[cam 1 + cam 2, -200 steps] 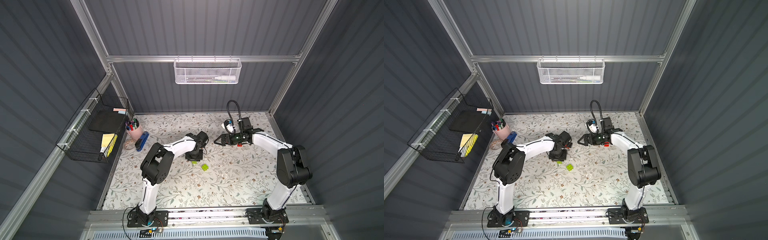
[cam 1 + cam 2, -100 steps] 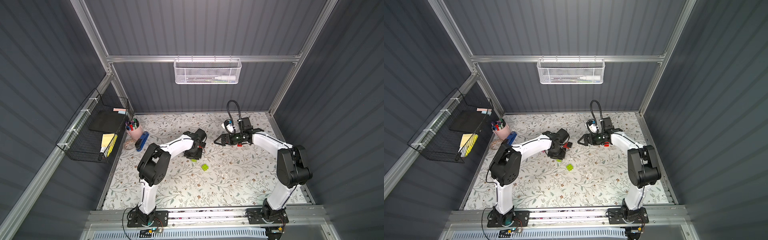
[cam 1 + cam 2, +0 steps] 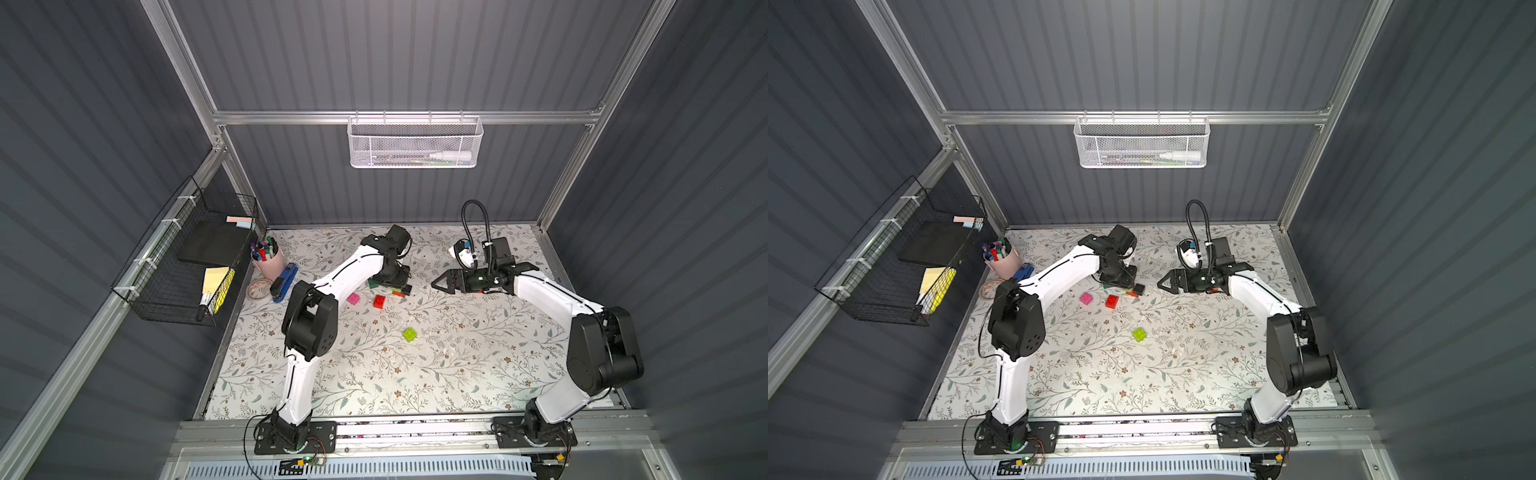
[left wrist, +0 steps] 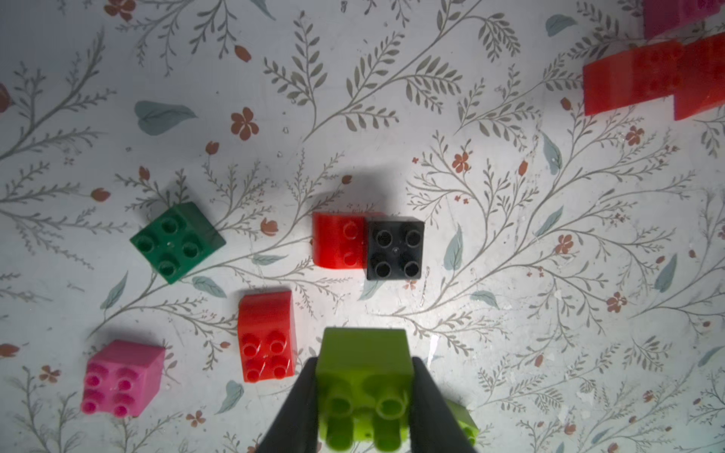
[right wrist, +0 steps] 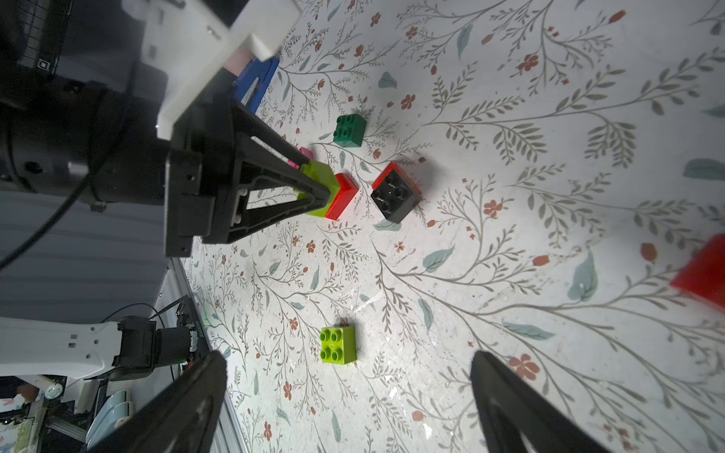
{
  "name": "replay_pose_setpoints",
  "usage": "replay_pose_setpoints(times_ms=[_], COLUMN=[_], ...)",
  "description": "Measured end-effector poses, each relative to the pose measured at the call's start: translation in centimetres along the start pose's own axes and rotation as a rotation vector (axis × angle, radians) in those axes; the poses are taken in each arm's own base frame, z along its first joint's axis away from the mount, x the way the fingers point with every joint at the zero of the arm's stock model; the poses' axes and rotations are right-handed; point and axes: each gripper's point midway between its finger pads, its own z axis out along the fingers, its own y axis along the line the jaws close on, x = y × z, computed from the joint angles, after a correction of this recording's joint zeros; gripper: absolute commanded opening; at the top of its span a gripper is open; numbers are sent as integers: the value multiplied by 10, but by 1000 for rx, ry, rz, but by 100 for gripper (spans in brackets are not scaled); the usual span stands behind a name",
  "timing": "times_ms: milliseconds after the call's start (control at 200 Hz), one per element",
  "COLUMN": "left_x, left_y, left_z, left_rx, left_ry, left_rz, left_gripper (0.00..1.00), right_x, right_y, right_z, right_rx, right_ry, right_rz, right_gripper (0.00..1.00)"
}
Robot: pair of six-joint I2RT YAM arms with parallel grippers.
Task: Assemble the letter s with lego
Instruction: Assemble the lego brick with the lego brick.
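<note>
1. Gripping a lime green brick (image 4: 365,361) by its side walls, the left gripper (image 4: 365,396) is clamped onto it well above the table (studs left clear for joining).
2. The right gripper (image 5: 349,396) gapes wide and empty, with a second lime brick (image 5: 338,345) lying ahead of it.
3. A red brick (image 4: 339,241) and a black brick (image 4: 395,249) seem joined.

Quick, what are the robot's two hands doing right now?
Left gripper: closed, holding a lime green brick.
Right gripper: open, holding nothing.

In both top views the table (image 3: 457,365) is lit evenly from above — the walls (image 3: 415,62) are left dim. The lime brick (image 4: 365,364) closest to the left wrist camera is blurred.
</note>
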Motion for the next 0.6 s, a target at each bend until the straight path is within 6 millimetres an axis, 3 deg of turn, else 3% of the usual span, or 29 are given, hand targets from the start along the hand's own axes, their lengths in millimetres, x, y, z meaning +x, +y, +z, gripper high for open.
replay_pose_setpoints(times_ms=[245, 600], left_x=[-10, -24], left_y=[4, 4], left_z=[31, 30], left_rx=[-37, -57], left_ry=[46, 28], left_rz=[33, 34], left_gripper=[19, 20], right_x=[4, 8], right_y=[-2, -8], right_z=[-6, -7], right_rx=[28, 48], right_ry=[-10, -6], right_rz=[9, 34], right_gripper=[99, 99])
